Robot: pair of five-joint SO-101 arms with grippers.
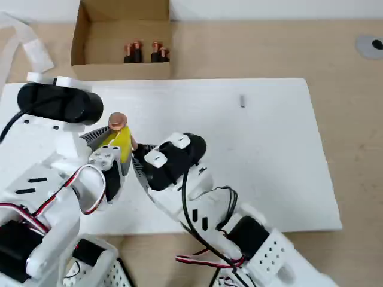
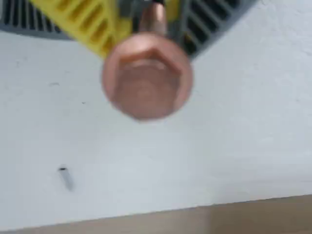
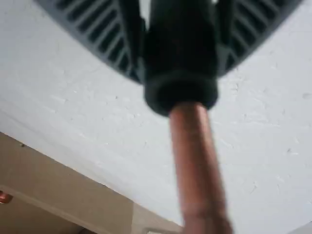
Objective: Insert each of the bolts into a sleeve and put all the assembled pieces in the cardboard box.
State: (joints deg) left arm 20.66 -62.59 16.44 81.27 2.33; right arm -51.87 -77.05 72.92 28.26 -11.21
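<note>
Left pincer point(image 1: 119, 142) clamped the bolt point(image 1: 118, 121) just under its head above the counter point(image 1: 269, 155), right pincer point(image 3: 180, 29) gripped the black sleeve point(image 3: 181, 87) with shank poking through; looked mid-insertion, next call: straight push home, then cardboard box point(image 1: 81, 54).

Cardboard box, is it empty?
No, the cardboard box has several copper bolts in dark sleeves standing inside it.

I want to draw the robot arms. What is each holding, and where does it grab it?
Left gripper holds the copper bolt by its shank, under the head. Right gripper holds the black sleeve by its sides.
</note>
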